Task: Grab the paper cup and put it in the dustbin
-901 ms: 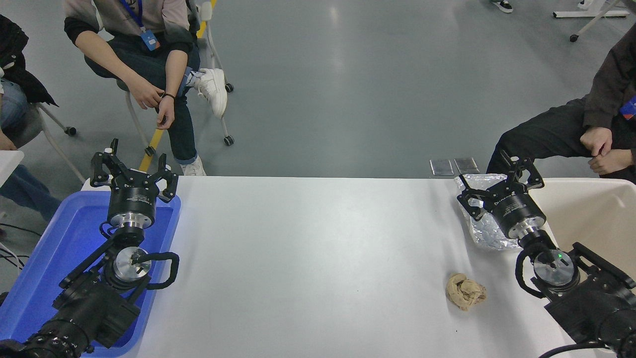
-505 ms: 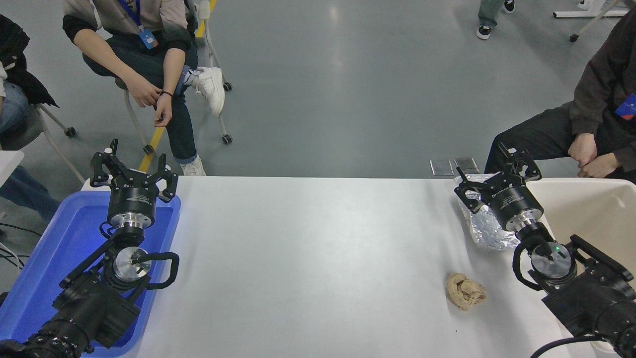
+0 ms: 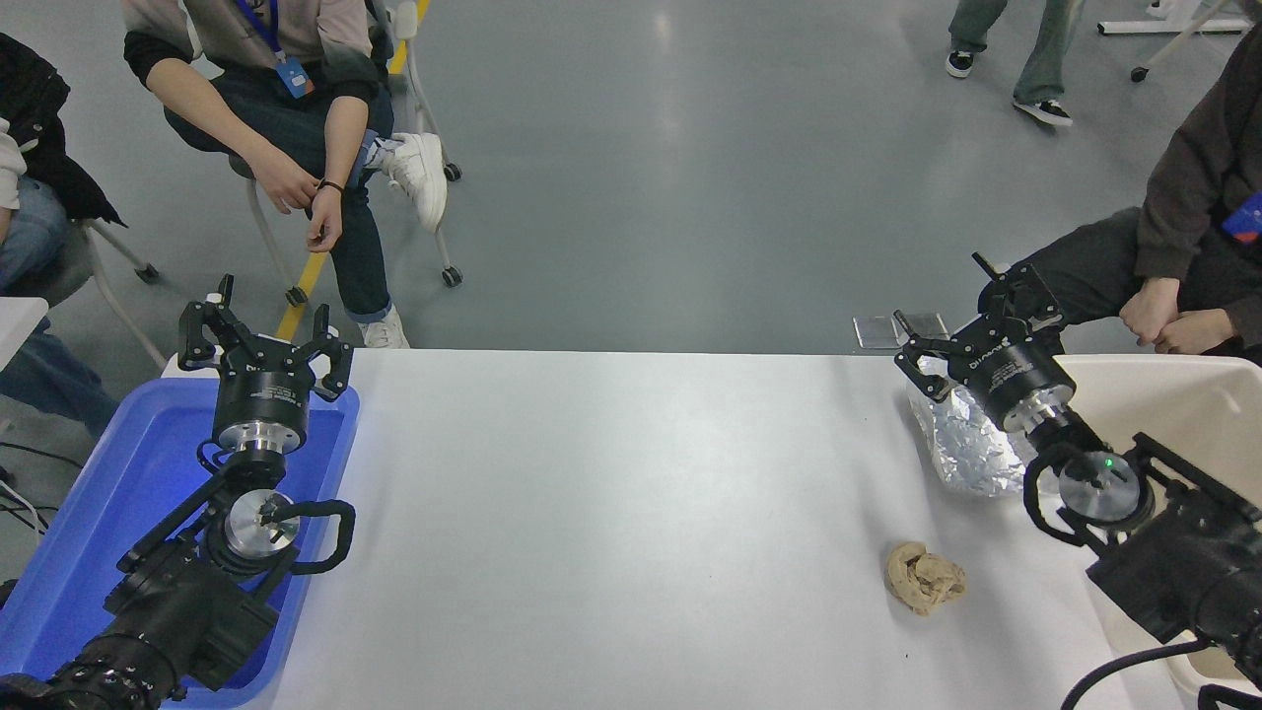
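Note:
The paper cup is out of view. The cream-beige dustbin (image 3: 1188,409) stands at the table's right edge, partly covered by my right arm. My right gripper (image 3: 971,316) hangs open and empty over the table's far right edge, above the silver foil tray and just left of the dustbin. At the lower left my left gripper (image 3: 264,325) is parked open over the blue tray, holding nothing.
A crinkled silver foil tray (image 3: 966,449) lies under my right gripper. A crumpled tan paper wad (image 3: 923,578) sits on the table nearer me. A blue plastic tray (image 3: 108,513) fills the left edge. People sit beyond the table at the far left and far right.
My right gripper has risen and moved away from me, toward the table's far edge, staying open. The left arm has not moved. A person walked into view at the top right.

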You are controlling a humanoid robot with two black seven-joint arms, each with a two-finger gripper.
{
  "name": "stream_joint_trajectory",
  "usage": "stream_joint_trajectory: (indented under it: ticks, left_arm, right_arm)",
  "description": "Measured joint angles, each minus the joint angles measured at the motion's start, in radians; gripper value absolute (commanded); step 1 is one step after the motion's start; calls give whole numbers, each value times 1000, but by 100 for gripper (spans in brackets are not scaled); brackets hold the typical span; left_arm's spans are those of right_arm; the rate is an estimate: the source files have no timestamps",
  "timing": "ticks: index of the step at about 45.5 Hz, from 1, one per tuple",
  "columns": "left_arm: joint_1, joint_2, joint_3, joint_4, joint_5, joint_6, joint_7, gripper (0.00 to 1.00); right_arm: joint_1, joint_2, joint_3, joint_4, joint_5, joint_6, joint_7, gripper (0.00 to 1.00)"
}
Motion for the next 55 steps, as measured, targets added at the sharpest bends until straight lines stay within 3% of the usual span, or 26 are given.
stream_joint_trajectory:
  ticks: [20, 31, 41, 55]
  left_arm:
    - [0, 0, 0, 0, 0, 0, 0, 99]
    - [0, 0, 0, 0, 1, 0, 1, 99]
    - [0, 0, 0, 0, 1, 0, 1, 99]
    - [0, 0, 0, 0, 1, 0, 1, 99]
  right_arm:
    - [379, -334, -567, 259, -287, 7, -1, 100]
    - [711, -430, -990, 445, -452, 11, -3, 100]
    - [1031, -415, -1363, 630, -582, 12, -4, 100]
    - [1390, -217, -1796, 833, -645, 13, -3, 100]
